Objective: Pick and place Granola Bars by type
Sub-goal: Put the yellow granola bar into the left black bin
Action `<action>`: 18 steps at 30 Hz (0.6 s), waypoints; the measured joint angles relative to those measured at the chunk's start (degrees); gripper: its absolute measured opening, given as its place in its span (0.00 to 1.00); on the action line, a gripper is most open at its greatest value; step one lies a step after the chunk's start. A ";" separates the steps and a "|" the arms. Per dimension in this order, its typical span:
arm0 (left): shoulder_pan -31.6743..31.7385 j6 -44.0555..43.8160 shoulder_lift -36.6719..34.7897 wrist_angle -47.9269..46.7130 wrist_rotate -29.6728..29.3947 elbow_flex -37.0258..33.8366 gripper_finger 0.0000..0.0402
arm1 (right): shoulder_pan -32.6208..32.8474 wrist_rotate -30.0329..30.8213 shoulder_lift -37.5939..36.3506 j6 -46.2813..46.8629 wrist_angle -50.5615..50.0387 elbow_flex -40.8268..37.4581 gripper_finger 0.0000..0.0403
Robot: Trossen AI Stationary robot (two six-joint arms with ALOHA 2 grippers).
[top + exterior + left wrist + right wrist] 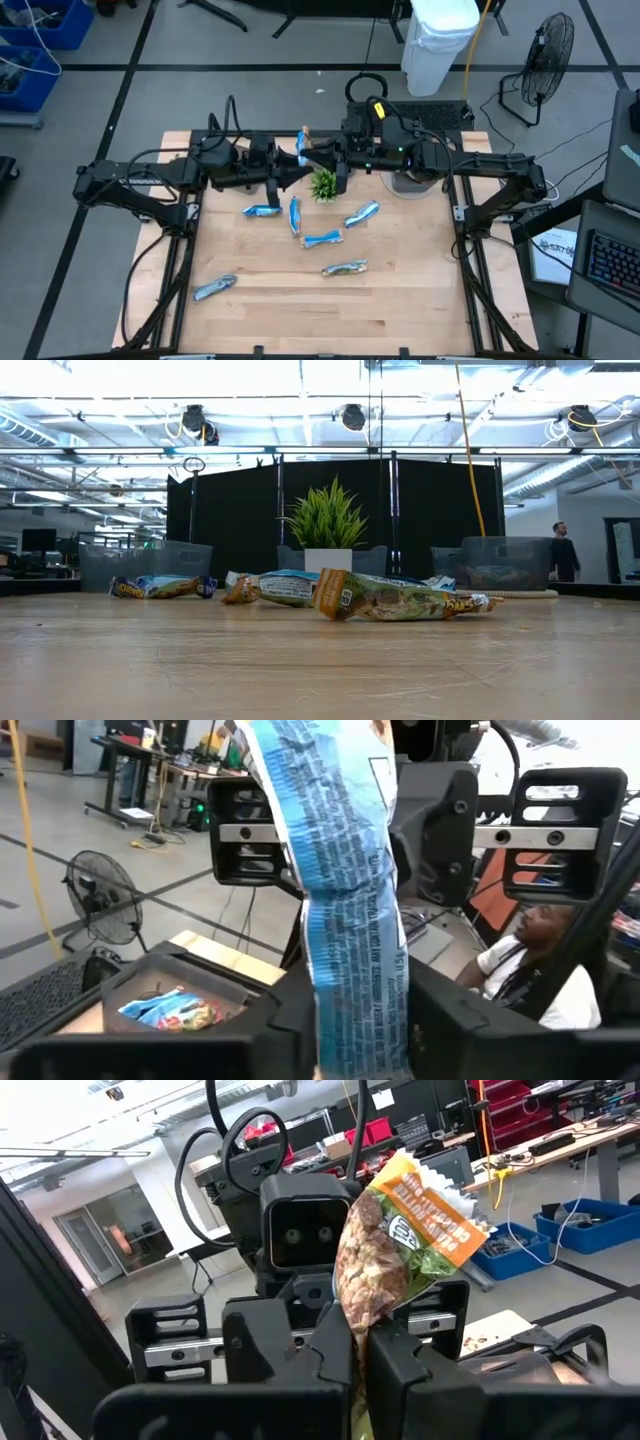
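Blue-and-white wrappers make up most of the loose Granola Bars on the wooden desk [400, 300]: four of them, at [261, 211], [295, 215], [322, 240] and [362, 214], lying near one another just in front of the small green plant [323, 184]. A tan-and-green bar [345, 268] lies a little nearer the front edge, and one silvery bar [214, 288] sits well apart toward the front left corner. That gives six bars on the desk.

Both arms meet above the back of the desk, with one more bar [304, 146] held upright between them. The left gripper [355, 1020] is closing around the lower end of this bar, whose blue printed side [345, 890] faces the left wrist camera. The right gripper [360, 1355] is clamped on the same bar, whose tan-and-green side [395, 1240] shows in the right wrist view.

A clear bin [415, 181] stands at the back right; the left wrist view shows a bin [175, 1005] with a few bars inside.
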 joint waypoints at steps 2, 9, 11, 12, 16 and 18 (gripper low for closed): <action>0.02 -0.02 0.00 -0.02 0.00 0.00 0.22 | 0.00 -0.04 0.00 -0.02 0.00 0.00 0.00; 0.04 -0.04 0.00 -0.01 -0.02 -0.02 0.09 | 0.00 -0.63 0.00 -2.59 -0.20 0.00 0.11; 0.02 0.24 0.00 0.01 0.00 -0.02 0.08 | 0.00 -1.87 -0.21 -5.70 0.11 0.00 0.16; 0.02 0.22 0.00 0.03 0.00 -0.02 0.08 | 0.02 -1.88 -0.42 -7.16 0.15 -0.04 0.18; 0.04 0.30 -0.02 0.21 -0.09 -0.02 0.07 | -0.11 -1.55 -1.67 -11.00 0.04 -0.11 0.29; 0.04 0.40 -0.02 0.31 -0.15 -0.02 0.07 | -0.35 -0.47 -2.19 -12.32 0.42 -0.13 0.35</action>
